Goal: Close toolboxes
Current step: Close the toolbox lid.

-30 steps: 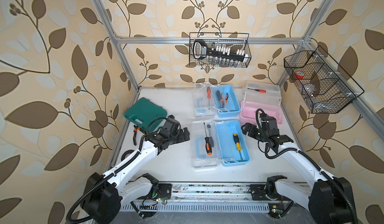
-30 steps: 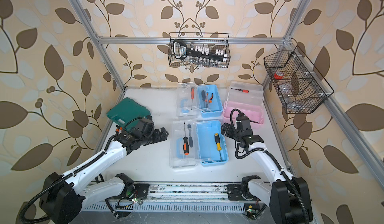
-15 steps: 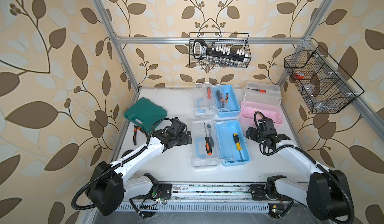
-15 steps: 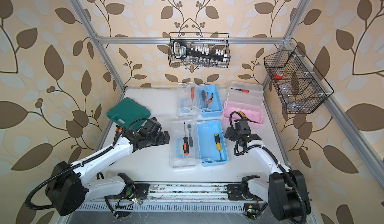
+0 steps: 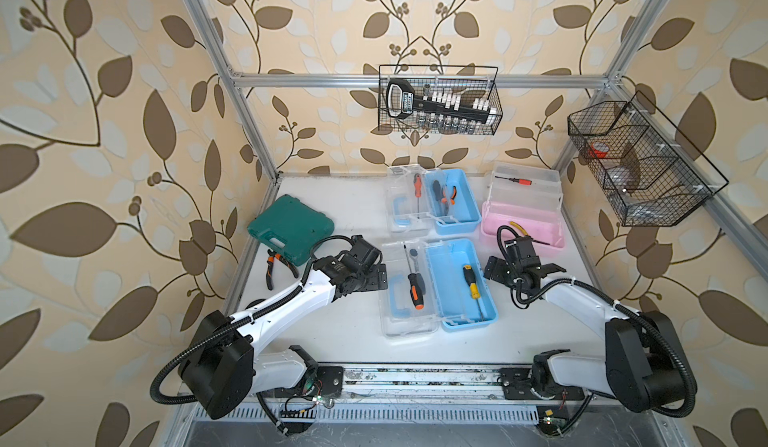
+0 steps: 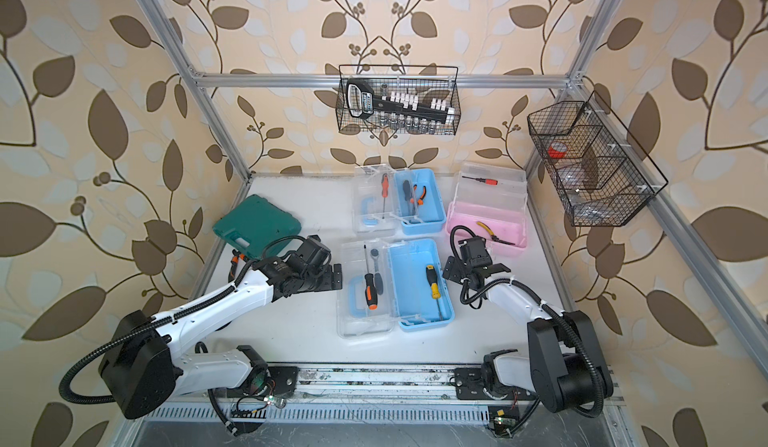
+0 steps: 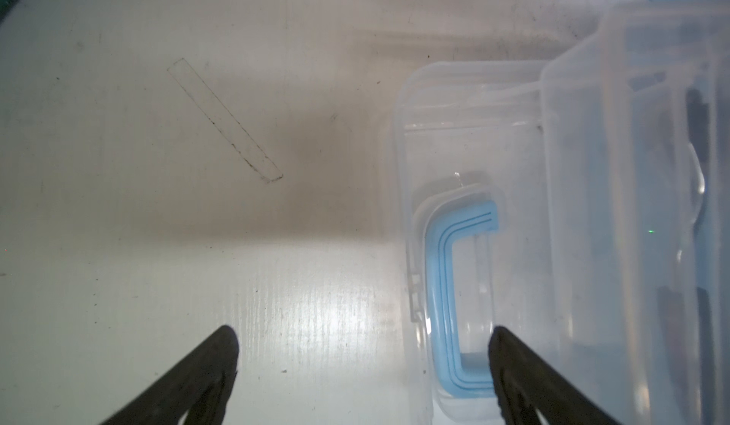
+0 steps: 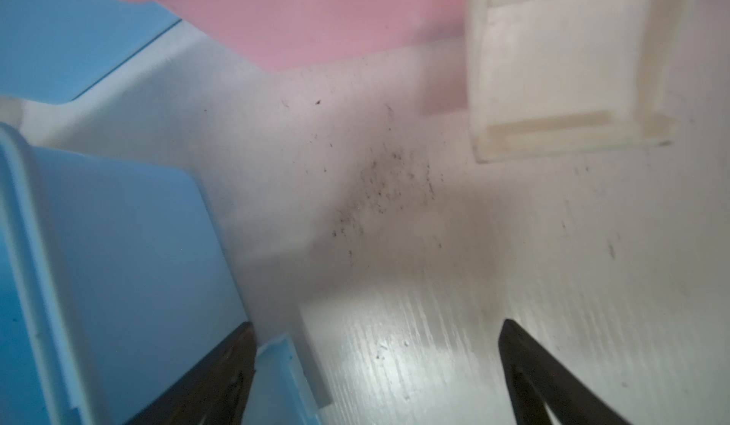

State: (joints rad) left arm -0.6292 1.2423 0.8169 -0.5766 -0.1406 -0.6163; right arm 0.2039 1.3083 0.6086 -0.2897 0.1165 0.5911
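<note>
While both arms reach low over the table (image 5: 353, 332), the left gripper (image 7: 363, 338) sits with jaws wide at the clear lid (image 5: 405, 287) of the near blue toolbox (image 5: 459, 285). One finger (image 7: 513, 363) is over the lid's blue handle (image 7: 442, 277). Over on the other side, the right gripper (image 8: 377, 326) is spread wide too, holding nothing, between that box and the pink toolbox (image 5: 523, 227). All three are open, far blue toolbox (image 5: 455, 200) included. Green case (image 5: 291, 227) and loose pliers (image 5: 274, 264) sit by the left arm.
</note>
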